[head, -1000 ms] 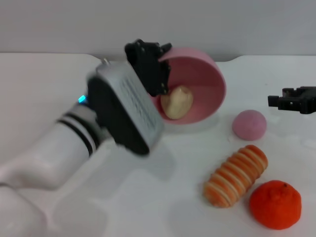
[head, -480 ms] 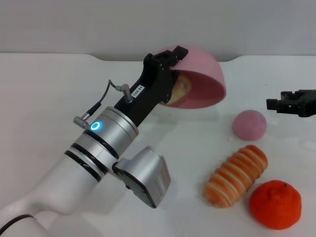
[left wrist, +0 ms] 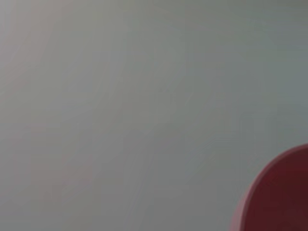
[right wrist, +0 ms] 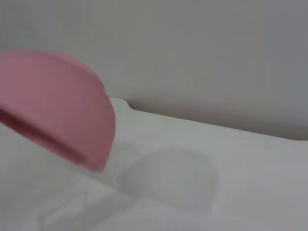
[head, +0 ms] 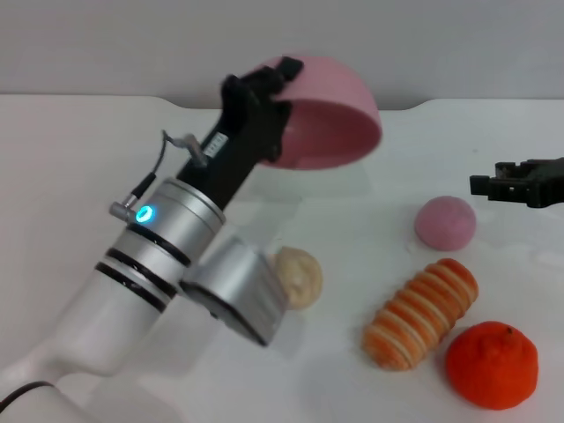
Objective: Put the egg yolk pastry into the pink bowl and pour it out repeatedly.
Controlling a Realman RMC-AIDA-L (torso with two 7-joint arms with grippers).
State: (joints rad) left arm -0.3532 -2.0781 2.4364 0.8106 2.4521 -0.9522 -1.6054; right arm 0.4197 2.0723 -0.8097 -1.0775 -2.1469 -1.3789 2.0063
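Above the white table (head: pixel 79 150) in the head view, the left gripper (head: pixel 264 92) is clamped on the rim of the pink bowl (head: pixel 322 110), bowl lifted and flipped mouth-down. Half a second ago the egg yolk pastry (head: pixel 298 275) sat inside the tipped bowl; now it lies on the table below and in front of the bowl, partly hidden behind the left wrist. So one pour looks done; next cycle likely needs the bowl set upright and the pastry put back. Right gripper (head: pixel 480 185) is parked well right of the bowl, unchanged, fingers cannot be told. Pink ball (head: pixel 445 221), striped roll (head: pixel 421 313) and orange (head: pixel 492 365) sit right of the bowl, none shifted.

Left wrist view: only an edge of the pink bowl (left wrist: pixel 279 197) against blank grey; no fingers seen.

Right wrist view: pink bowl (right wrist: pixel 53 103) inverted, raised off the table (right wrist: pixel 231 159), its shadow beneath; no pastry visible.
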